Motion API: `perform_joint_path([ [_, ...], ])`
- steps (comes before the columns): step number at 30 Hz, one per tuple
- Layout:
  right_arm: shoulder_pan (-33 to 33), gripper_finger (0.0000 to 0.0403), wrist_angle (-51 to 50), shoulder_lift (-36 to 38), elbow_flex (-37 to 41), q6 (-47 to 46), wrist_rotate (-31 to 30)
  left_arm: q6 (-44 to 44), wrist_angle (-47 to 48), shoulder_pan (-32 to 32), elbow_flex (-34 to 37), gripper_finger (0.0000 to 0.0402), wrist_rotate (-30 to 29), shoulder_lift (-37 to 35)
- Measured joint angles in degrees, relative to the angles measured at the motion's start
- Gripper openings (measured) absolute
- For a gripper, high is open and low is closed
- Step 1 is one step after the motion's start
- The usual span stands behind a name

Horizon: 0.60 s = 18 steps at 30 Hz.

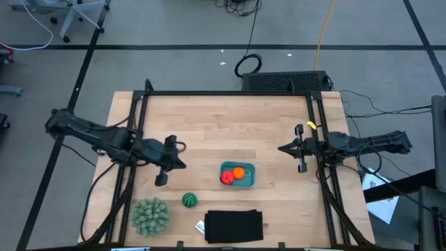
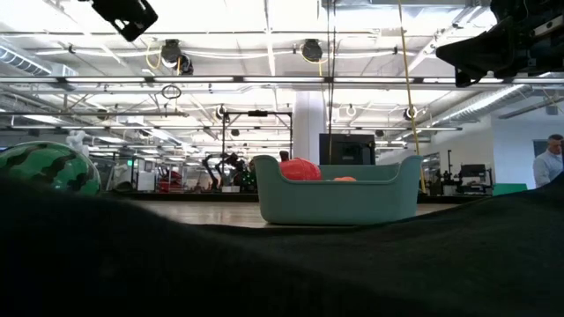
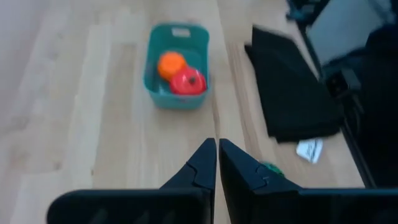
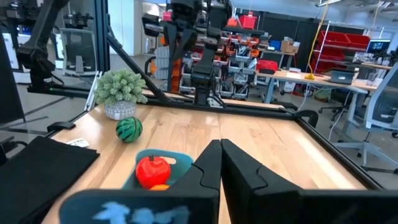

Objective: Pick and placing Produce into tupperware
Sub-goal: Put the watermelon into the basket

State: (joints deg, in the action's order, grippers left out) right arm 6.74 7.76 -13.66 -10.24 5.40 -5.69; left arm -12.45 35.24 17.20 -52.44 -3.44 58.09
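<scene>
The teal tupperware point(image 1: 237, 174) sits on the wooden table right of centre. The red fruit point(image 1: 227, 178) and the orange ball point(image 1: 239, 172) lie inside it; both also show in the left wrist view point(image 3: 188, 81) point(image 3: 171, 64). The dark green striped ball point(image 1: 189, 201) rests on the table near the front, left of the tupperware. My left gripper point(image 1: 182, 157) is shut and empty, raised left of the tupperware. My right gripper point(image 1: 281, 149) is shut and empty, raised near the table's right side.
A large pale green potted plant point(image 1: 150, 215) stands at the front left. A flat black rectangle point(image 1: 234, 226) lies at the front edge, with a small white tag point(image 1: 200, 227) beside it. A black metal frame point(image 1: 230, 93) borders the table.
</scene>
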Motion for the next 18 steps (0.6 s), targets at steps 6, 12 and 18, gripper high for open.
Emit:
perform_joint_path([
  [6,0.00,0.0000,-0.72,-0.03,0.00,-0.01,0.02,-0.35,7.29,0.60,-7.41,0.0021,0.00,5.53],
  [12,0.00,0.0000,-0.97,-0.03,0.00,-0.01,0.01,0.22,12.43,0.62,-12.91,0.0021,-1.01,8.86],
  [18,-0.01,0.0000,-1.65,-0.01,0.00,-0.01,0.00,1.74,12.76,0.62,-13.91,0.0021,-1.73,9.05],
])
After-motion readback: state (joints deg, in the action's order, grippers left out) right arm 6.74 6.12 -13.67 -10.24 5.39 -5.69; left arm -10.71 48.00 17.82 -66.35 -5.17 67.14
